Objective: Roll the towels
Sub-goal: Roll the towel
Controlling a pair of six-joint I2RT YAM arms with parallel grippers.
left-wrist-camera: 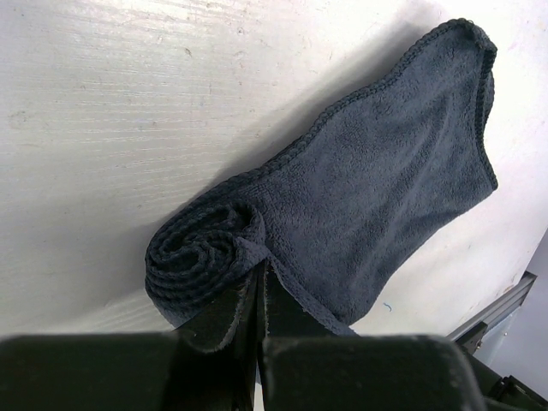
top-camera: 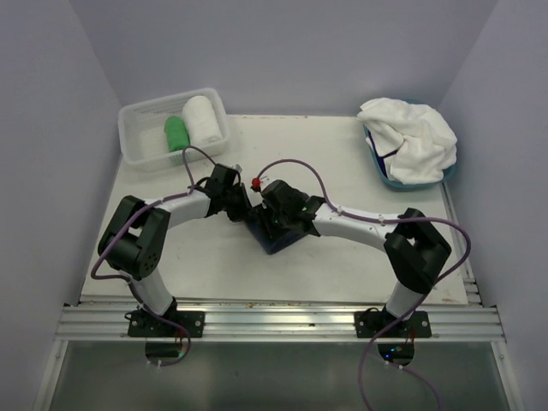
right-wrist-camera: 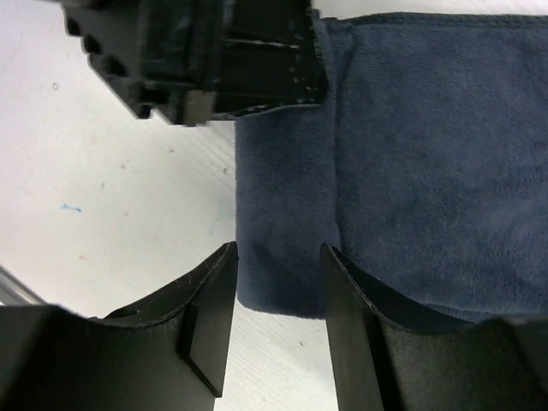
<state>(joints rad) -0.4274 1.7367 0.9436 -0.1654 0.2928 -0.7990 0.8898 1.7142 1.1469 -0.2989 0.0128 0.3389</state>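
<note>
Rolling is partly done. Two rolls, a green towel [top-camera: 175, 134] and a white towel [top-camera: 201, 120], stand in the basket [top-camera: 137, 147] at the bench's [top-camera: 342, 265] far left corner. The navy towel [left-wrist-camera: 385, 188] lies mid-bench between the arms, coiled into a tight roll at one end and flat for the rest of its length. The left fingers [left-wrist-camera: 248, 301] are clenched on the roll's end, apparently pinching its fabric. The right fingers [right-wrist-camera: 214, 300] are released and straddle the roll's other end without gripping it. The navy roll remains to be finished, and a heap of white towels [top-camera: 411, 137] sits unrolled in the tub [top-camera: 383, 178] at far right.
</note>
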